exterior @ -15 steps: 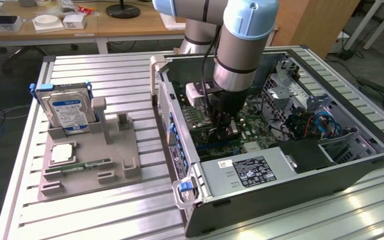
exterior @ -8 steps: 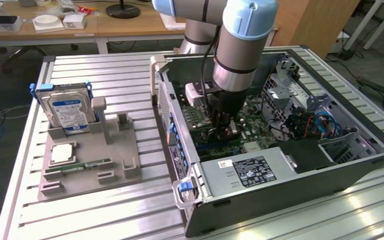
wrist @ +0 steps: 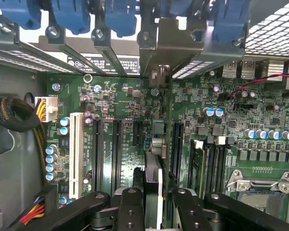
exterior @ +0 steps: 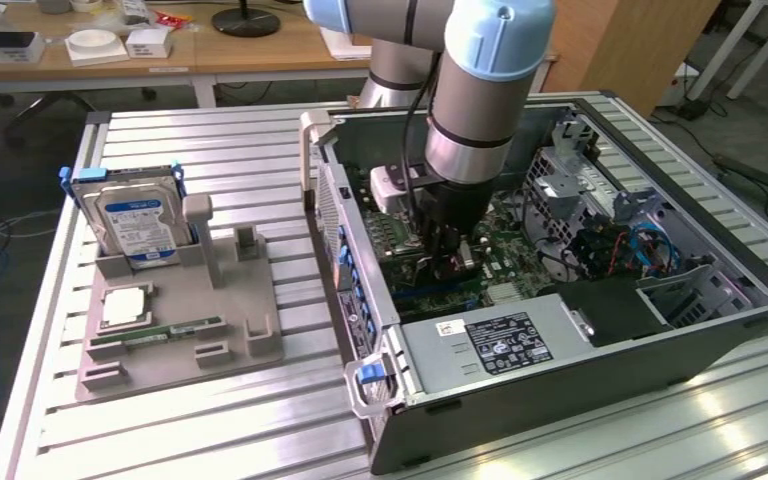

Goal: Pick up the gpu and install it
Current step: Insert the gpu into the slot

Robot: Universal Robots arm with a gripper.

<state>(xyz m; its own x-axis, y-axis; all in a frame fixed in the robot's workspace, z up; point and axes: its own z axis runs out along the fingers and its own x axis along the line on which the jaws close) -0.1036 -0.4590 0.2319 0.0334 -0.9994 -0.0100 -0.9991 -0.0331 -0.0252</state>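
My gripper (exterior: 446, 252) reaches down inside the open computer case (exterior: 704, 340), just above the green motherboard (exterior: 504, 265). In the wrist view my gripper (wrist: 154, 204) is shut on the gpu (wrist: 156, 144), a thin dark card seen edge-on. The card runs straight away from the black fingers (wrist: 130, 209) toward the rear of the case. Its silvery bracket (wrist: 156, 53) stands among the rear slot openings under the blue clips. The card lies over the gap between two black expansion slots (wrist: 116, 149). Whether its edge sits in a slot I cannot tell.
A grey holder (exterior: 177, 300) in the exterior view's left carries a blue-labelled hard drive (exterior: 137, 222), a processor chip (exterior: 124, 305) and a green memory stick (exterior: 171, 330). The power supply (exterior: 491, 345) fills the case's near end. Cables (exterior: 618, 250) and the drive cage crowd the case's right side.
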